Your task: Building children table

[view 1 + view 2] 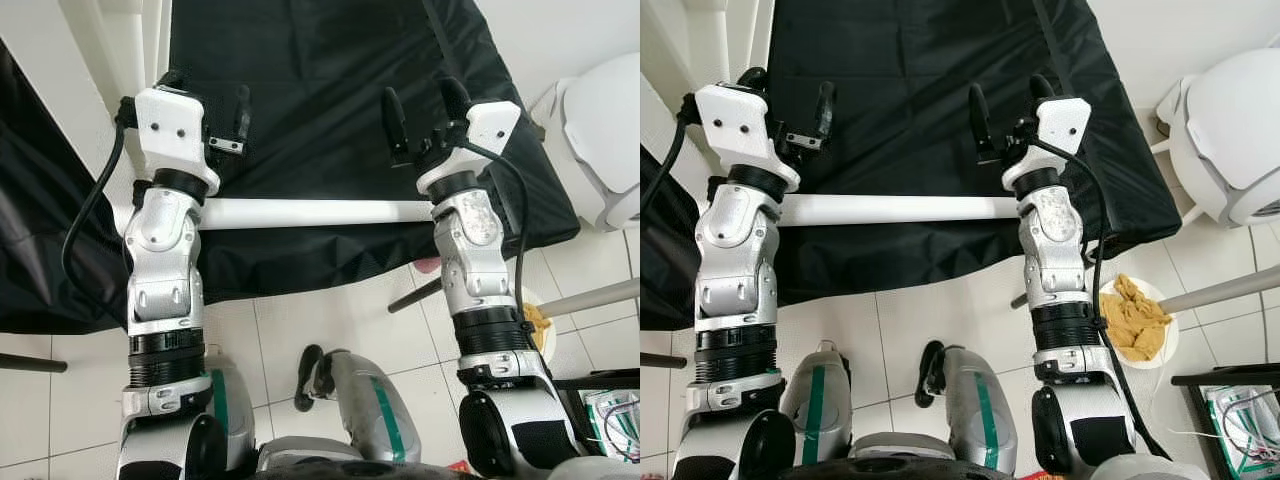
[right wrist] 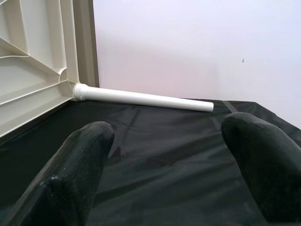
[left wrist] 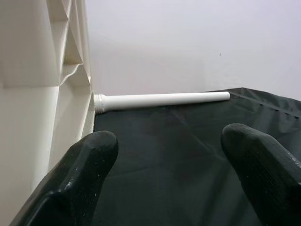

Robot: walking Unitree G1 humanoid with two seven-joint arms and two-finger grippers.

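Note:
A white table top (image 1: pixel 112 60) stands on its edge at the left of a black cloth (image 1: pixel 320 80). A white leg tube (image 1: pixel 310 213) lies across the cloth's near part, running between my two forearms. My left gripper (image 1: pixel 207 95) is open above the cloth beside the table top, holding nothing. My right gripper (image 1: pixel 423 108) is open too, over the cloth just beyond the tube's right end. In the wrist views a second white leg (image 3: pixel 162 100) (image 2: pixel 141 99) juts from the top's ribbed underside (image 2: pixel 33 70) at the cloth's far side, past the open fingers.
A white rounded shell (image 1: pixel 600 140) stands at the right on the tiled floor (image 1: pixel 300 330). Below it is a plate with a crumpled yellow-brown cloth (image 1: pixel 1135 318). A grey rod (image 1: pixel 590 297) and a dark rod (image 1: pixel 415 296) lie by my right arm. A bag of parts (image 1: pixel 610 415) sits bottom right.

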